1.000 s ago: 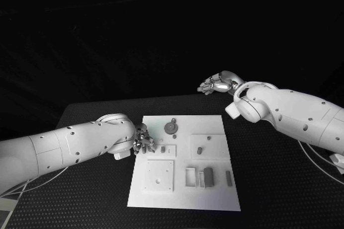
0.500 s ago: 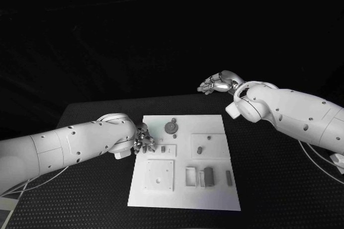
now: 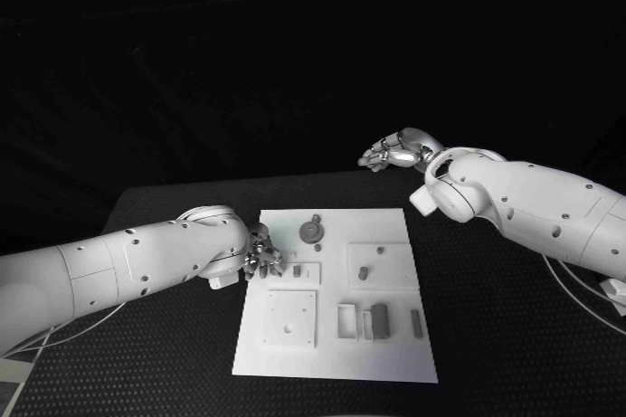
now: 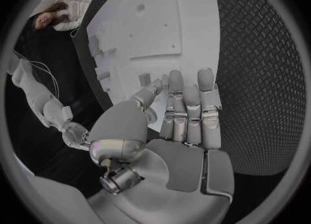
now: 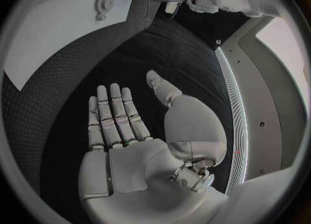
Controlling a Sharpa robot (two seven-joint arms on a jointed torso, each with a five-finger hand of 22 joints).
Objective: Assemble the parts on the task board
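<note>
— At the table's left side, what is the left hand (image 3: 261,257) doing?
— It hovers at the left edge of the task board (image 3: 336,349), fingers (image 4: 188,105) closed, holding a small part.
— And the parts?
— A round part (image 3: 312,230) lies near the board's far end; small upright parts (image 3: 378,320) stand nearer (details too small to tell).
— The right hand (image 3: 392,151)?
— Raised beyond the board's far right corner, well apart, fingers (image 5: 110,115) extended, palm empty.
</note>
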